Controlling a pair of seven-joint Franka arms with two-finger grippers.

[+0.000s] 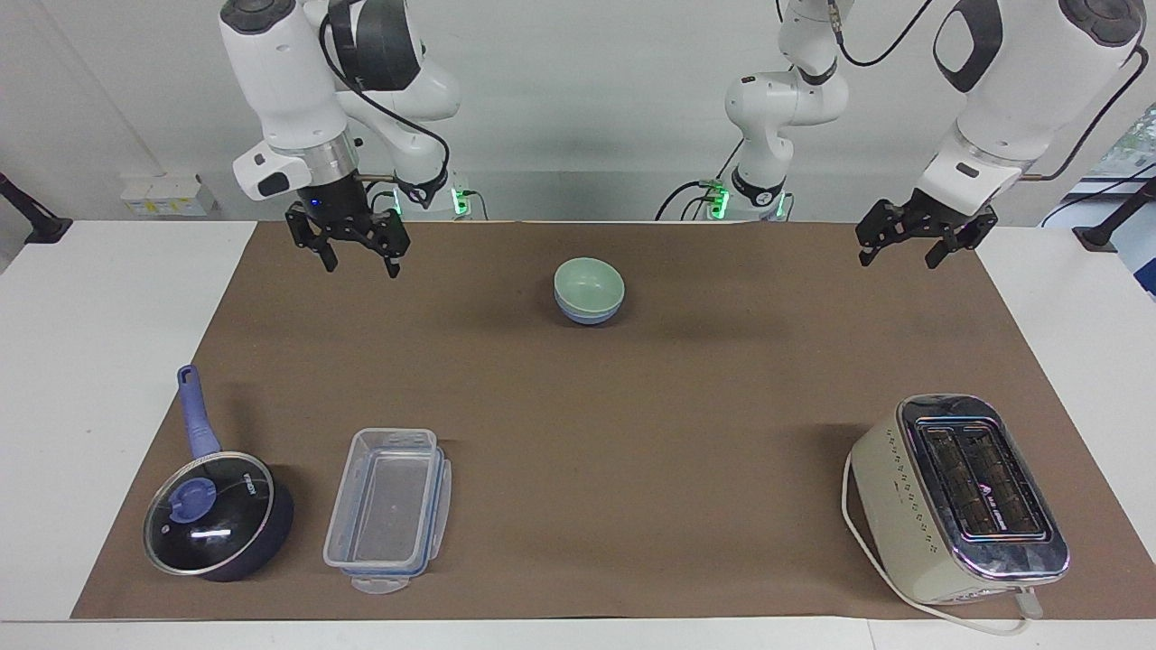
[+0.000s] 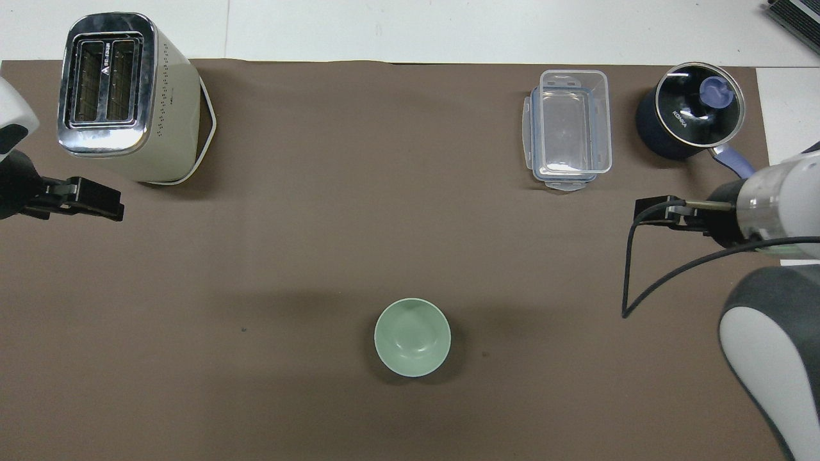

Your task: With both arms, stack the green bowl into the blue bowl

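We see the green bowl [image 1: 589, 281] nested in the blue bowl [image 1: 589, 314], apparently seated; left gripper [image 1: 912, 244] and right gripper [image 1: 348, 248] hang spread, holding nothing

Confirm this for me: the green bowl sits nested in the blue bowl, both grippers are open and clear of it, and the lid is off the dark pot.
One thing is wrong: the glass lid is on the dark pot, as the facing view shows. The rest stands: the green bowl sits nested in the blue bowl, and the left gripper and right gripper are open and clear of it.
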